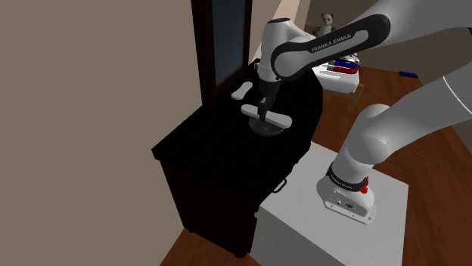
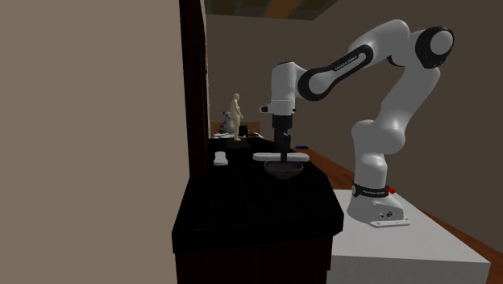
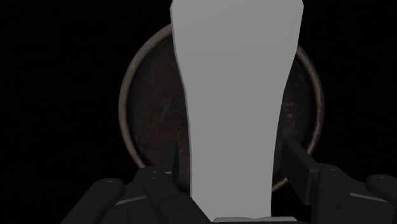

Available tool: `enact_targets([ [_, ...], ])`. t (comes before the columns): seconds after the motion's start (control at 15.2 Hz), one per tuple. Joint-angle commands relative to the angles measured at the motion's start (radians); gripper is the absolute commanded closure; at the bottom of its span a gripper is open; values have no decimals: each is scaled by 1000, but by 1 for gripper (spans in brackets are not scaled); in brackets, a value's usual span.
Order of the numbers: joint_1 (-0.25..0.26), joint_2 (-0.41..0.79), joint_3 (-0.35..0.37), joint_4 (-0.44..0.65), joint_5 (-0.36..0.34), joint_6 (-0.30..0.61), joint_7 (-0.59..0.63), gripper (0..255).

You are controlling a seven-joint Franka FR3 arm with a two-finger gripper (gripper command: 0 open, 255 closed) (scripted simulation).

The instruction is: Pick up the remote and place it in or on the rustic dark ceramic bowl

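We see the gripper (image 1: 262,113) (image 2: 283,152) (image 3: 230,153) pointing straight down, clenched on the remote (image 1: 281,119) (image 2: 264,156) (image 3: 235,95). In the wrist view one black finger (image 3: 173,162) presses each long side of the pale grey remote. The remote is plain and lies level and crosswise, right over the bowl (image 1: 268,132) (image 2: 282,170) (image 3: 125,105), with both ends reaching past the rim. We cannot tell whether its underside touches the rim or hangs just above it.

The bowl is dark and round, with a lighter worn rim and a speckled brownish inside. It stands on the black cabinet (image 1: 204,151) (image 2: 242,206), on the top's far half in the second exterior view and closer to the edge that faces the stand (image 1: 302,227) (image 2: 427,250). The near half of the top is bare.

A small white piece (image 1: 240,92) (image 2: 220,159) lies on the same top, well apart from the bowl, near the edge along the beige wall (image 1: 91,75).

The arm (image 1: 325,41) (image 2: 338,68) rises from the stand and bends over the cabinet. The stand sits just beside the cabinet, on a wooden floor (image 1: 423,159). Far behind we make out a teddy bear (image 1: 325,23) in the shoulder view and a pale figurine (image 2: 235,113) in the second exterior view.
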Motion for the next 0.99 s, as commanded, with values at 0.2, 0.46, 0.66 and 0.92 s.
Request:
enact_targets([
  [0.2,0,0,0,-1,0,1,0,255],
  [0.46,0,0,0,-1,0,1,0,0],
  [0.66,0,-15,-1,24,0,-38,0,0],
  [0.92,1,-45,-4,99,-1,-143,-1,0],
])
